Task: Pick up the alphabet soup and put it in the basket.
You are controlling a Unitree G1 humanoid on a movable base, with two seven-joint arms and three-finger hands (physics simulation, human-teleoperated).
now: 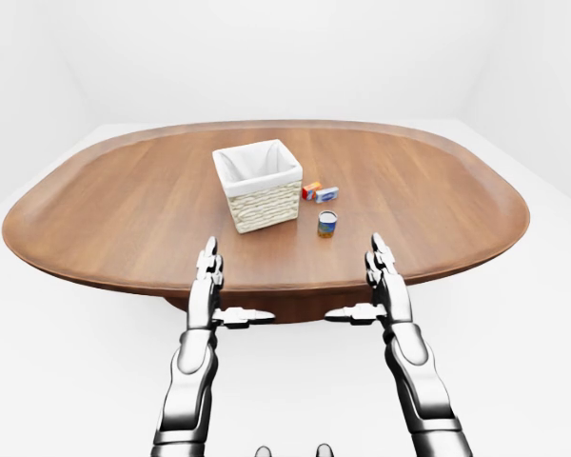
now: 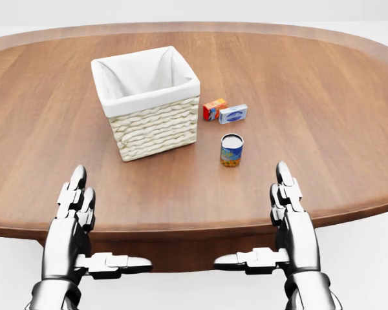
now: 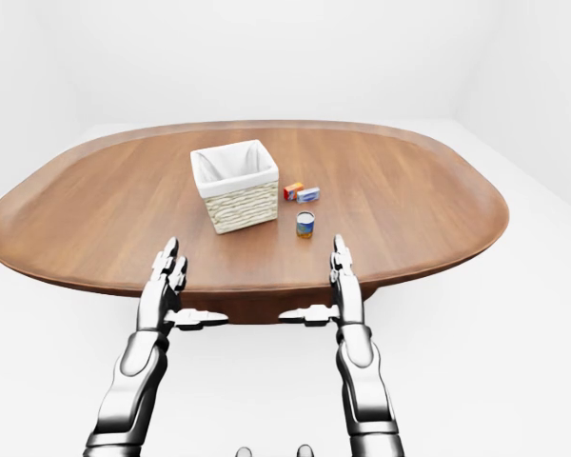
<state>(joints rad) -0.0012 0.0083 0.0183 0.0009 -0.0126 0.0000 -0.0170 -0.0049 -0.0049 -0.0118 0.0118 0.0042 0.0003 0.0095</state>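
Observation:
The alphabet soup (image 2: 231, 150) is a small can with a blue and yellow label, upright on the wooden table (image 2: 323, 116), just right of the basket. The basket (image 2: 149, 103) is woven and white-lined, its inside bare. My left hand (image 2: 90, 242) hovers open over the table's near edge at the lower left of the head view. My right hand (image 2: 271, 239) hovers open at the lower right, below the can and well short of it. Neither hand touches anything.
A small orange box (image 2: 214, 109) and a blue and white box (image 2: 233, 113) lie side by side above the can, right of the basket. The oval table's near edge (image 2: 194, 226) runs under my hands. White floor surrounds the table.

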